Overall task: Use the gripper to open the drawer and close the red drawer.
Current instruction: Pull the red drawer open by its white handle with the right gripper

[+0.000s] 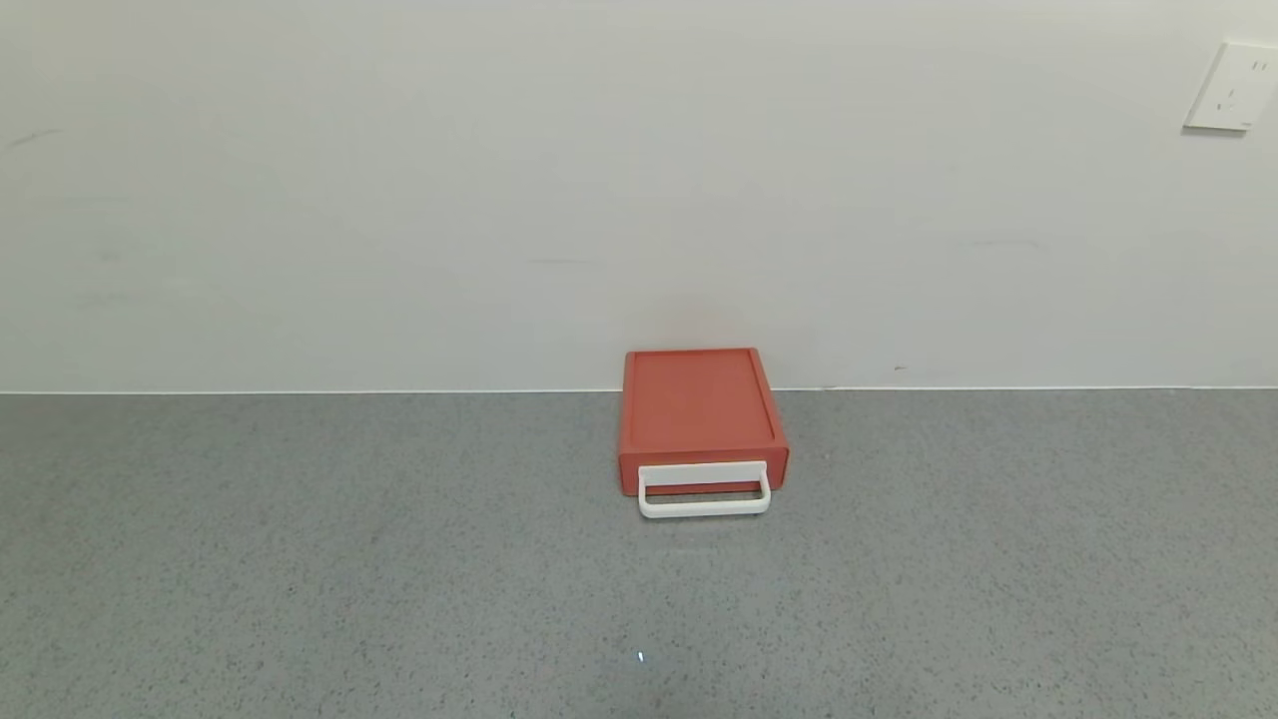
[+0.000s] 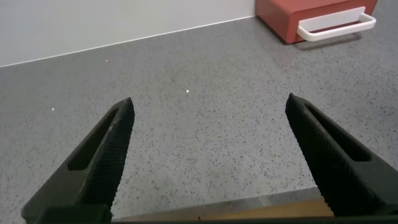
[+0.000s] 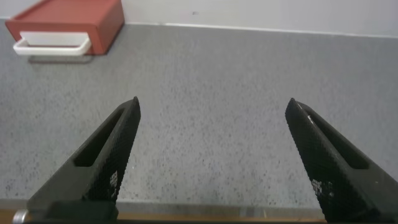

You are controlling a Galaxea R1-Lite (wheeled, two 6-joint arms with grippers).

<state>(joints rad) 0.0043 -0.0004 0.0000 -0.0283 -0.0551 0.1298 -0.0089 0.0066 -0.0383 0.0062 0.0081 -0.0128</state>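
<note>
The orange-red drawer box (image 1: 701,409) sits on the grey counter against the white wall, its tray pushed in and its white loop handle (image 1: 704,496) facing me. It also shows in the left wrist view (image 2: 292,18) and in the right wrist view (image 3: 68,22). Neither arm shows in the head view. My left gripper (image 2: 211,109) is open and empty over the counter's near edge, far from the drawer. My right gripper (image 3: 212,109) is open and empty, also near the front edge and far from the drawer.
The grey speckled counter (image 1: 300,559) runs wide on both sides of the drawer. The white wall (image 1: 399,200) stands right behind the box. A white wall socket (image 1: 1233,87) is at the upper right.
</note>
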